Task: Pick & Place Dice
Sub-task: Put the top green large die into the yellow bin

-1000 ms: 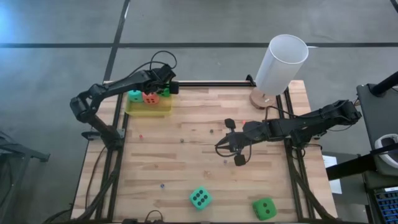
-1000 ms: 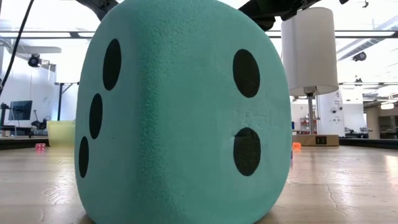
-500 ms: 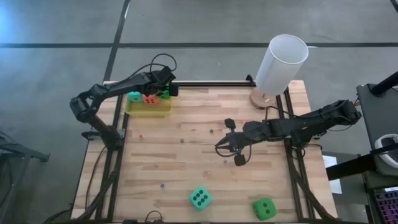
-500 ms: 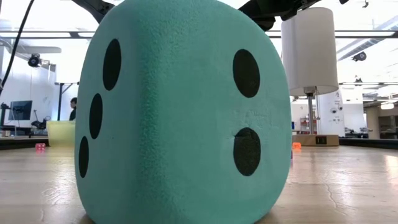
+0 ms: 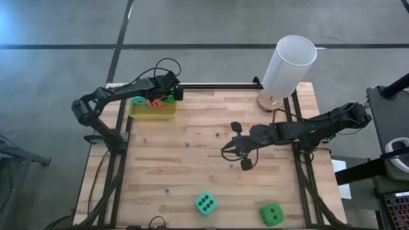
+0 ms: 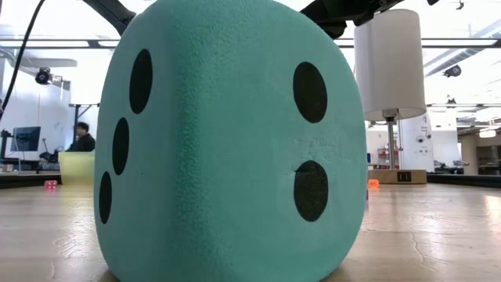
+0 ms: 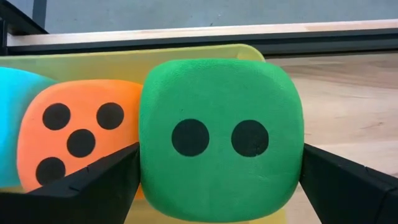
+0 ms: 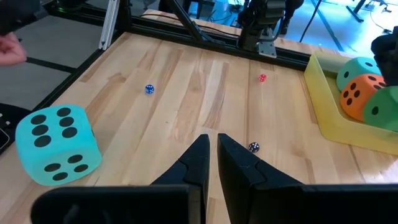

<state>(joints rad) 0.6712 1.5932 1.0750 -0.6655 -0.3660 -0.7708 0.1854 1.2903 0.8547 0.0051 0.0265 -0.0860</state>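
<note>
The left arm is stretched across the counter's (image 5: 192, 166) far-left corner, its hand (image 5: 170, 94) held over the yellow tray (image 5: 153, 112), jaws spread wide around a green die (image 7: 221, 140). Both wrist views show that die beside the orange die (image 7: 78, 140) and a teal die (image 7: 15, 118) in the tray. The right hand (image 5: 238, 153) is held mid-counter, fingers nearly together, empty. A second teal die (image 5: 205, 203) and a second green die (image 5: 271, 214) are seen at the near edge.

From table height, one teal die (image 6: 231, 141) blocks nearly everything behind it. Over the yellow tray (image 5: 153, 110), the left arm hides part of the dice inside. The specks scattered across the wood (image 5: 186, 144) are tiny dice.
</note>
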